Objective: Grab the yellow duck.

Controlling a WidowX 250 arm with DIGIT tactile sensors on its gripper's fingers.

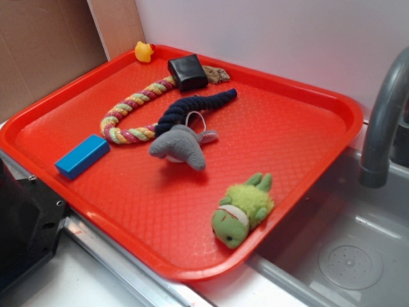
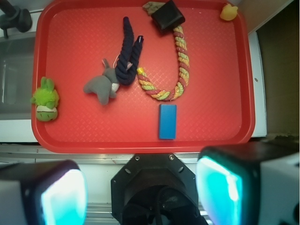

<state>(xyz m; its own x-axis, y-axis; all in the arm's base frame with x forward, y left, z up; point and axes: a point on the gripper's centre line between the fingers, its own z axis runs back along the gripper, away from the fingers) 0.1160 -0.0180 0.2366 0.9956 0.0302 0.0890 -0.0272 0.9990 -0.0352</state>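
Note:
The tiny glossy yellow duck [image 1: 144, 51] sits in the far left corner of the red tray [image 1: 300, 134], next to the black square block [image 1: 187, 71]. In the wrist view the duck [image 2: 228, 12] is at the tray's top right corner. My gripper [image 2: 140, 192] is open and empty, high above the near edge of the tray [image 2: 70, 42], far from the duck. Its two fingers [image 2: 63, 197] show teal pads wide apart. The gripper itself is out of the exterior view.
On the tray lie a blue block [image 1: 82, 156], a striped rope [image 1: 131, 109], a navy rope [image 1: 192, 105], a grey plush [image 1: 180, 146] and a green plush animal [image 1: 243, 210]. A grey faucet [image 1: 383, 109] and sink [image 1: 345, 256] stand to the right. Cardboard [image 1: 45, 45] rises behind left.

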